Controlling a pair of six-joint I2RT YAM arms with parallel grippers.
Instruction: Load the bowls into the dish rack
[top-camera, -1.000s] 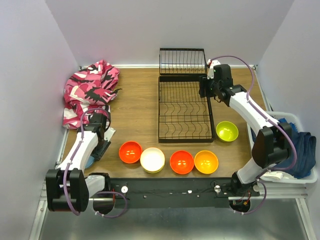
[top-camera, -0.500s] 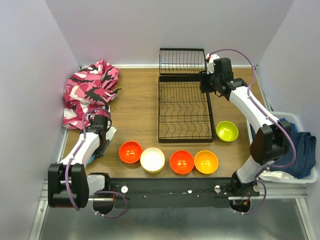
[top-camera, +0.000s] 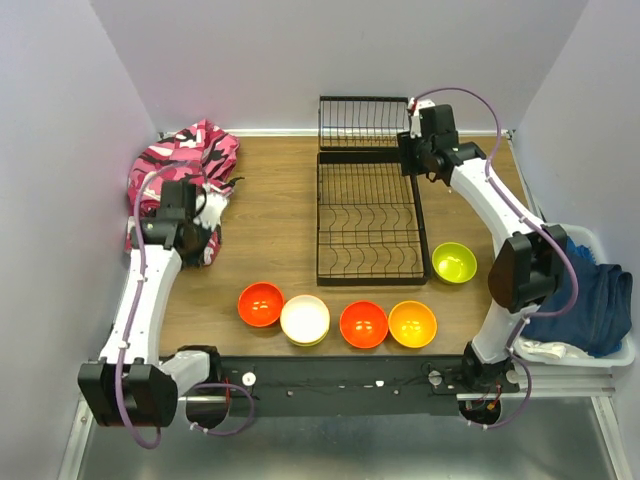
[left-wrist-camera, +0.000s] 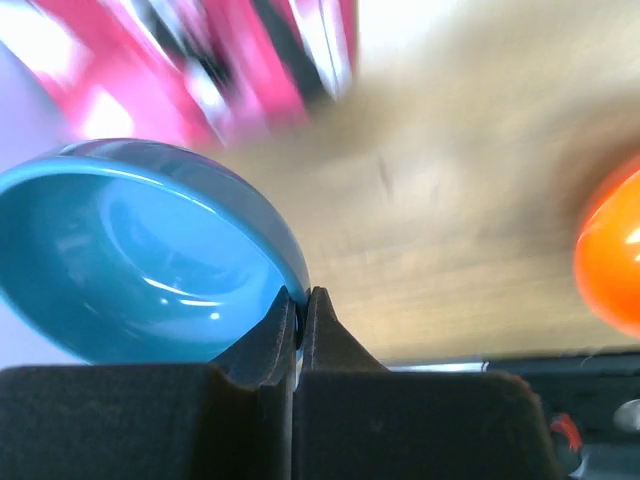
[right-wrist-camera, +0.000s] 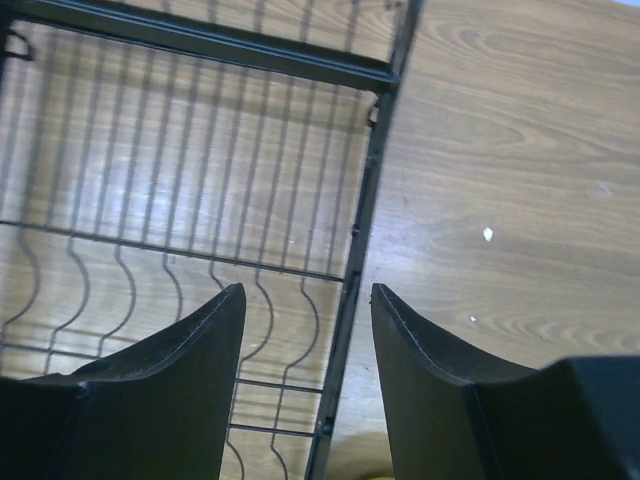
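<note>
My left gripper is shut on the rim of a blue bowl and holds it above the table. In the top view this gripper is at the left, beside the pink cloth, and the blue bowl is hidden under it. My right gripper is open and empty, straddling the right rim of the black wire dish rack. It sits over the rack's far right corner. An orange-red bowl, a cream-white bowl, a red bowl and an orange bowl line the front. A lime green bowl lies right of the rack.
A pink camouflage cloth lies heaped at the far left and also shows in the left wrist view. A white basket with blue cloth stands past the table's right edge. The rack's hinged flap leans against the back wall.
My left arm has swung up and back from the table's front left toward the pink cloth, with the blue bowl in it. My right gripper has shifted slightly farther back along the rack's right rim.
</note>
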